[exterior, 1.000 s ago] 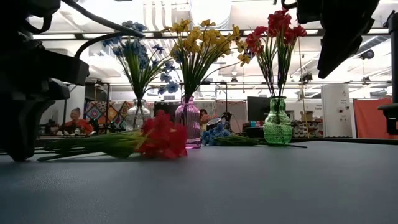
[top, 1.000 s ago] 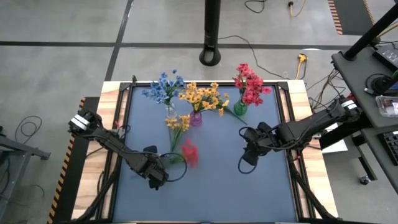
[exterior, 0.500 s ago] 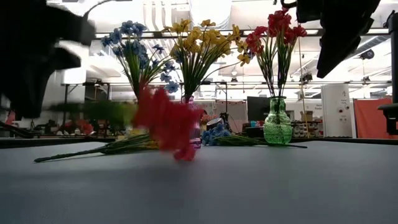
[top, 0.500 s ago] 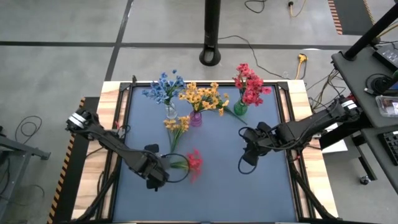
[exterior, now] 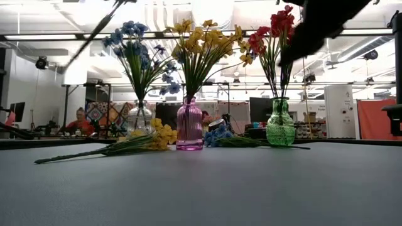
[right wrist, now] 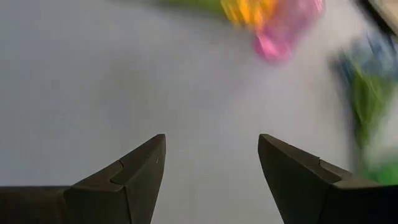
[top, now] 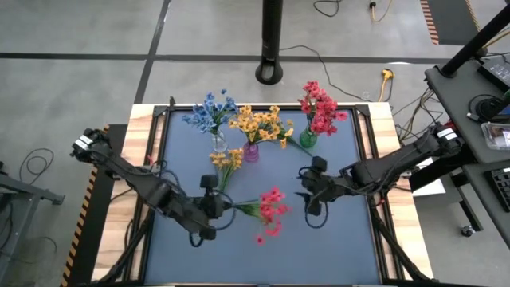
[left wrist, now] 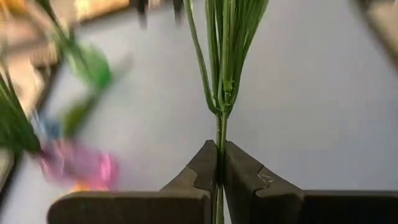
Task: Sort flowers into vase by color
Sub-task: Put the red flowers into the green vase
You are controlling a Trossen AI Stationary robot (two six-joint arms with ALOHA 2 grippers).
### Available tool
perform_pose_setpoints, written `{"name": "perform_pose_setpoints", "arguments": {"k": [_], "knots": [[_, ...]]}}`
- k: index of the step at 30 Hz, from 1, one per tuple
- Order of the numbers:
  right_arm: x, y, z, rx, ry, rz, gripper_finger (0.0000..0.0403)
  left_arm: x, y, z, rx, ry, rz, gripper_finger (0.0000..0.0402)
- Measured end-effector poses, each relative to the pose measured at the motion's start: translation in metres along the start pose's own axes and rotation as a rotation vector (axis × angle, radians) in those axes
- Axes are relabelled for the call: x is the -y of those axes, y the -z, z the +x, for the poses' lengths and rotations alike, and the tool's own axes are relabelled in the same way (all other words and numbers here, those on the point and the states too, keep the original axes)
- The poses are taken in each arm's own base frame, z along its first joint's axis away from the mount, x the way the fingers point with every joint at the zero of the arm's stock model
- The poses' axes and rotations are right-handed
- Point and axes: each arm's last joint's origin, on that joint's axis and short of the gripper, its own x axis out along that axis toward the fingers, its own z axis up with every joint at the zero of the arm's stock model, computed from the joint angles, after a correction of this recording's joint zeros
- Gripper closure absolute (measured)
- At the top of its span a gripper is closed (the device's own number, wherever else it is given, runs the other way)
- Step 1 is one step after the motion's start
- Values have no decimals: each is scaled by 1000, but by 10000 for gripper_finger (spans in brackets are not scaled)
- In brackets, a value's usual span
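Note:
A red flower [top: 271,209] hangs above the table's middle, with my left gripper [top: 221,210] shut on its green stem [left wrist: 219,93]. My right gripper [top: 307,191] hovers open just right of the blossoms, nothing between its fingers [right wrist: 130,180]. At the back stand three vases. The clear one [top: 217,143] has blue flowers, the pink one [top: 251,152] has yellow flowers, and the green one [top: 307,140] has red flowers. One yellow flower [top: 227,162] lies flat on the mat in front of the clear vase. My left gripper pinches the red flower's bare stem [left wrist: 219,134] between its two fingers, below where the leaves branch off. The stem runs along the fingers and out past their tips. The flower is lifted clear of the table, roughly level, blossoms [top: 272,211] toward the table's right.
The dark mat [top: 343,247] lies in a black frame [top: 390,159]. In the low view a blue sprig [exterior: 218,134] lies behind the pink vase [exterior: 190,123]. Bare mat stretches along the near side. A black pole's foot [top: 272,72] stands beyond the far edge.
My left gripper has risen and turned, lifting the red flower off the mat. Its blossoms have swung toward the table's right and near side. My right gripper has tipped at the wrist and edged toward the table's left. The yellow flower on the mat has stayed put.

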Motion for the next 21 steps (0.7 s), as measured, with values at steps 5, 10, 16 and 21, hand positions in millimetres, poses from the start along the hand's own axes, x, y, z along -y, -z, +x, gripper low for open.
{"name": "perform_pose_setpoints", "arguments": {"k": [5,10,16,21], "knots": [[-13,0,24,341,-119,-115,154,-7,-9,2,316,-2,46,401],[-24,-5,39,670,-137,-168,154,-12,7,21,485,-63,70,401],[-37,-20,54,832,-94,-228,154,-22,28,52,588,-126,17,401],[-43,-39,65,865,-70,-202,159,-23,38,68,609,-132,0,401]]}}
